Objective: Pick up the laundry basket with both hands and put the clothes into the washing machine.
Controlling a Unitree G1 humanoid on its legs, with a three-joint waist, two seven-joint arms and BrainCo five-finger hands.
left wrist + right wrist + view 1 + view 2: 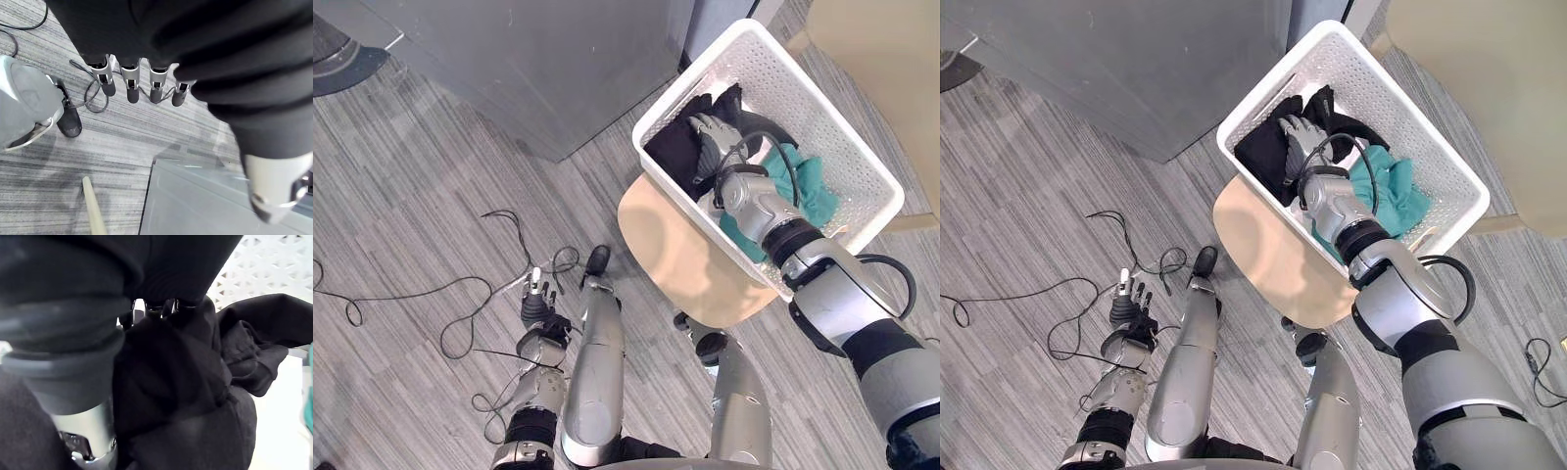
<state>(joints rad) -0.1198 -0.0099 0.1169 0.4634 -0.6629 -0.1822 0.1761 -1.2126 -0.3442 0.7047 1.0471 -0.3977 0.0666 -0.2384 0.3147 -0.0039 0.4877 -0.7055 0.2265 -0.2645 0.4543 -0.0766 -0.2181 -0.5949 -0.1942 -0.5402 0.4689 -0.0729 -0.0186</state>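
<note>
A white perforated laundry basket (803,88) stands on a round beige stool (685,255) to my right. Black clothes (675,147) fill its far-left end and a teal garment (808,186) lies beside them. My right hand (710,137) reaches down into the basket and rests on the black clothes; in the right wrist view the black cloth (186,396) bulges up against the palm, with the basket wall (264,264) behind. My left hand (536,308) hangs low at my left side over the floor, well away from the basket, its fingers (129,83) straight and holding nothing.
A large grey metal appliance (558,69) stands ahead, to the left of the basket. A beige piece of furniture (891,69) sits at the far right, close behind the basket. A dark round base (337,54) lies at the top left on the striped grey floor.
</note>
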